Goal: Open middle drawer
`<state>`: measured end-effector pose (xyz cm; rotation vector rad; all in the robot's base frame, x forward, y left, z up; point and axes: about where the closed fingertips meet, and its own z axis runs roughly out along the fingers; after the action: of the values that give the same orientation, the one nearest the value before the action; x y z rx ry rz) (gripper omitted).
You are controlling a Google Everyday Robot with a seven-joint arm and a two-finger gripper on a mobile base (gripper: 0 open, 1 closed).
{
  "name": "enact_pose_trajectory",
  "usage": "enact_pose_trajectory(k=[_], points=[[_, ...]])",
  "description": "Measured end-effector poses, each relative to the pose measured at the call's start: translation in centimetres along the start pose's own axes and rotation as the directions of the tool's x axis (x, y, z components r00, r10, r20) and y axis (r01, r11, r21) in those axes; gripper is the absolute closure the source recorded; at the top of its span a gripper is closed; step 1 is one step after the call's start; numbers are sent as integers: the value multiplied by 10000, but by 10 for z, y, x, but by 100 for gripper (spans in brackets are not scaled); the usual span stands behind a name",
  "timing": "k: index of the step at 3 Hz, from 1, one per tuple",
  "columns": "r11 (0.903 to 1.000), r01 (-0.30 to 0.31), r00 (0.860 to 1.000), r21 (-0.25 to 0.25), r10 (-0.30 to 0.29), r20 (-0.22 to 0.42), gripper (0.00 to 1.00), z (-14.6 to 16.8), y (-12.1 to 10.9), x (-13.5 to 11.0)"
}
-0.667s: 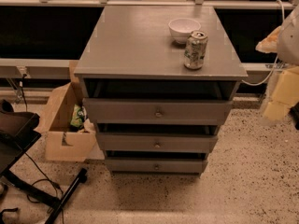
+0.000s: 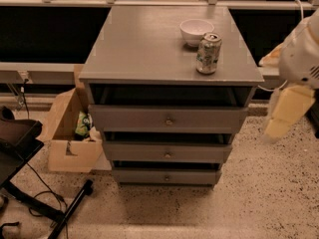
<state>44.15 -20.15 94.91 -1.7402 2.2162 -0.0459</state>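
Hanging right of top drawer — claw (image 2: 286,114) (can (image 2: 208,54) label unreadable).

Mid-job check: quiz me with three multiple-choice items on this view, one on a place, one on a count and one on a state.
1. Where is the gripper relative to the top drawer?
A) on its knob
B) off to its right, apart from it
C) directly in front of it

2. How many drawer knobs show on the grey cabinet?
A) two
B) three
C) four

3. How does the soda can stand?
A) upright
B) on its side
C) upside down

Answers:
1 B, it hangs beyond the cabinet's right edge.
2 B, one sits at the centre of each of the three fronts.
3 A, its opened top faces up.
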Motion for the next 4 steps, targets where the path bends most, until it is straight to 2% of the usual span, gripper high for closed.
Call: enact_pose_trajectory(k=[1, 2, 3, 4], points=[[9996, -8, 9991, -300, 21, 418, 0, 56, 20, -11], [9977, 199, 9984, -641, -165, 535, 0, 133, 44, -28], [9949, 697, 9965, -729, -660, 520, 0, 235, 68, -54], [9930, 1136, 9925, -336, -1119, 499, 0, 290, 78, -69]])
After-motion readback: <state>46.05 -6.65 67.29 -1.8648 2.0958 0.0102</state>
